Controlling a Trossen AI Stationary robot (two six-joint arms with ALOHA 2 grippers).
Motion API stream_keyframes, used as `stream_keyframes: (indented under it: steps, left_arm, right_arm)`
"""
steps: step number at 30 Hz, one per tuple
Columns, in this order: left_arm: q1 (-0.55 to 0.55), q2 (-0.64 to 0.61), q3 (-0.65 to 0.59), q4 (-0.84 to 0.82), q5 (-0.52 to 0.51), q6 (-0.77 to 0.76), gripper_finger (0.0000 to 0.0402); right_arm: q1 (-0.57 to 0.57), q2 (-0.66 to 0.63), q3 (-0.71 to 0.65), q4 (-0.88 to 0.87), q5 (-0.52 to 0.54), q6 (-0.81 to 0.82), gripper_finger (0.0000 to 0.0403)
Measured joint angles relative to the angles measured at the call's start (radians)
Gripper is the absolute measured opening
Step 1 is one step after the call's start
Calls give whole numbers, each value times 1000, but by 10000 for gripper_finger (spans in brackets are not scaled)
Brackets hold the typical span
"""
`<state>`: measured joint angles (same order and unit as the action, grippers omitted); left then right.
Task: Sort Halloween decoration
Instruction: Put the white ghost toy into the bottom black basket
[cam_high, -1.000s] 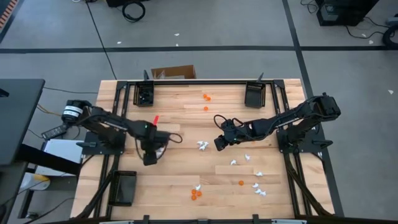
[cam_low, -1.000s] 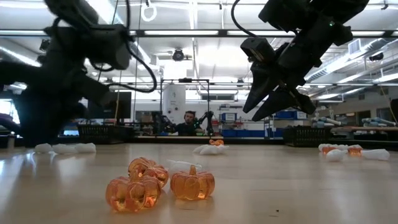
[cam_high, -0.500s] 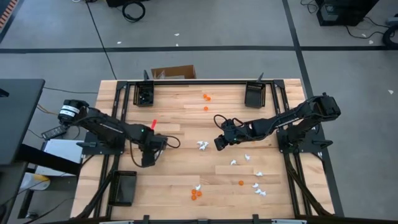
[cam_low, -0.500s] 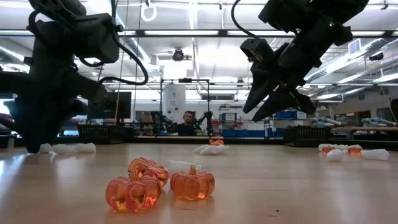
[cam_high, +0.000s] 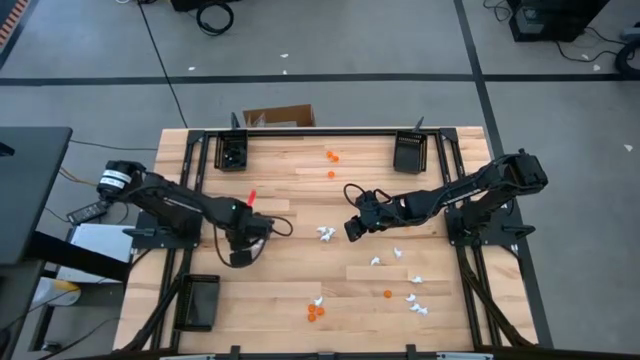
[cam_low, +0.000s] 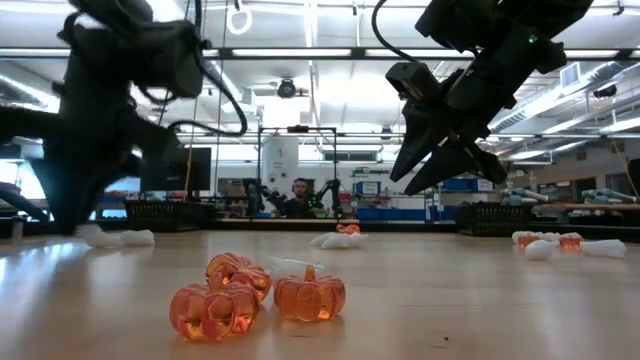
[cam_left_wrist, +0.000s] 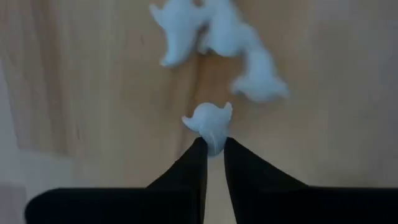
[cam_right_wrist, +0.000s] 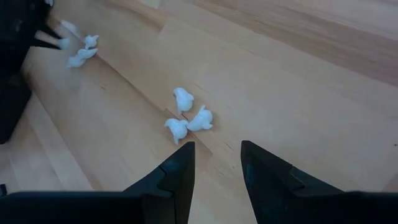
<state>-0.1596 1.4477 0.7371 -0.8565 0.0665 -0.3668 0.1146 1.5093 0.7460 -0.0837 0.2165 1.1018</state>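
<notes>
The decorations are tiny white ghosts and orange pumpkins scattered on the wooden table. My left gripper is at the table's left middle, shut on one white ghost. Three more white ghosts lie on the wood just beyond it. My right gripper is open and empty, hovering above the table over a cluster of three white ghosts, which also shows in the high view. Three orange pumpkins lie near the front edge. No black trinket shows. My left gripper pinches the white ghost by its narrow lower end between its two fingertips. The ghost's rounded body sticks out past the tips. The fingers point down at the table. I cannot tell whether the ghost is clear of the wood.
Black trays stand at the far left, the far right and the near left. Three orange pumpkins lie at the far middle. Several white ghosts and one pumpkin lie at the near right. A person shows far beyond the table.
My left gripper dipped to the table beside the white ghosts at the left, stood still there, and is now moving again, shifted slightly toward the table's right. The ghost that lay right at its tips no longer lies there. My right gripper has kept still.
</notes>
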Motion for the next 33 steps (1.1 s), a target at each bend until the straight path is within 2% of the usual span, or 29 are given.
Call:
stream_keyframes:
  steps: [4,8,11,17,20,29,33]
  left_arm:
    - [-30,-60,73,-213,164,-130,55]
    - [-139,-155,133,-364,307,-332,49]
    - [-253,-216,145,-359,362,-526,49]
    - [-499,-233,145,-310,361,-865,49]
    - [-578,-223,133,-240,335,-979,49]
    - [-677,-223,-84,98,320,-1194,95]
    - [-661,-223,-147,90,312,-1204,116]
  right_arm:
    - [3,0,0,0,-1,3,137]
    - [19,2,0,0,16,19,137]
    - [26,3,0,-1,26,21,137]
    - [30,3,0,-1,29,21,137]
    - [30,3,0,0,41,16,137]
    - [4,3,0,0,2,-42,137]
    - [4,3,0,0,-13,-51,137]
